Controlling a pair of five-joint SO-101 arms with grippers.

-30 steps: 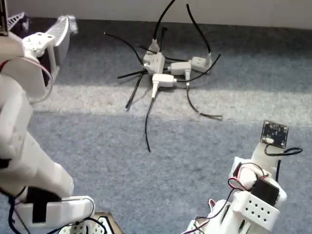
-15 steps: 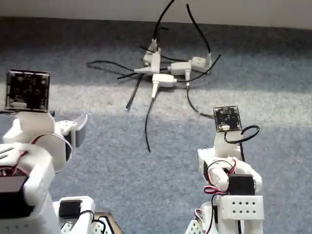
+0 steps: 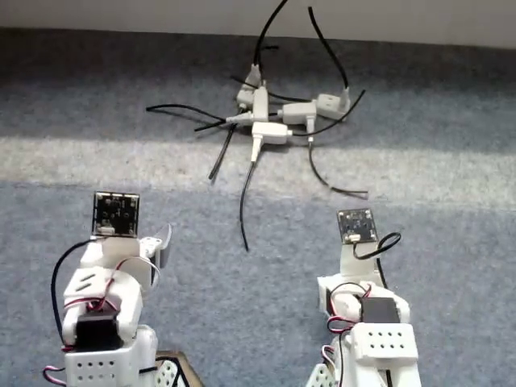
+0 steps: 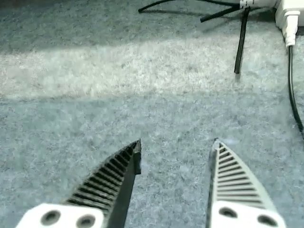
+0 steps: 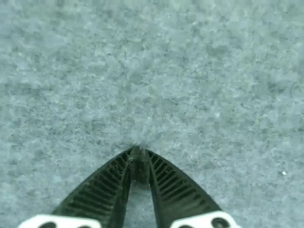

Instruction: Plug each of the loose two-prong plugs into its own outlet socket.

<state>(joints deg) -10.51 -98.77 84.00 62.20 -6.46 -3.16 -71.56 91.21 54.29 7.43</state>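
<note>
A cluster of white outlet sockets (image 3: 260, 103) and white two-prong plugs (image 3: 271, 131) with black cords (image 3: 244, 193) lies on the grey carpet at the far middle. The pieces touch one another; I cannot tell which prongs are seated. My left arm (image 3: 105, 298) is folded back at the near left, well short of the cluster. Its gripper (image 4: 176, 147) is open over bare carpet, with one white plug (image 4: 289, 14) and a black cord (image 4: 241, 40) farther off. My right arm (image 3: 364, 322) is at the near right, its gripper (image 5: 137, 153) shut on nothing just above the carpet.
Grey carpet (image 3: 419, 185) covers the whole floor, with a paler sunlit band across the middle. A loose cord end (image 3: 343, 189) curls to the right of the cluster. A pale wall edge (image 3: 403, 16) runs along the far side.
The right arm has shifted a little to the left; the left arm came down from high at the left. One socket and a cord at the cluster's left shifted.
</note>
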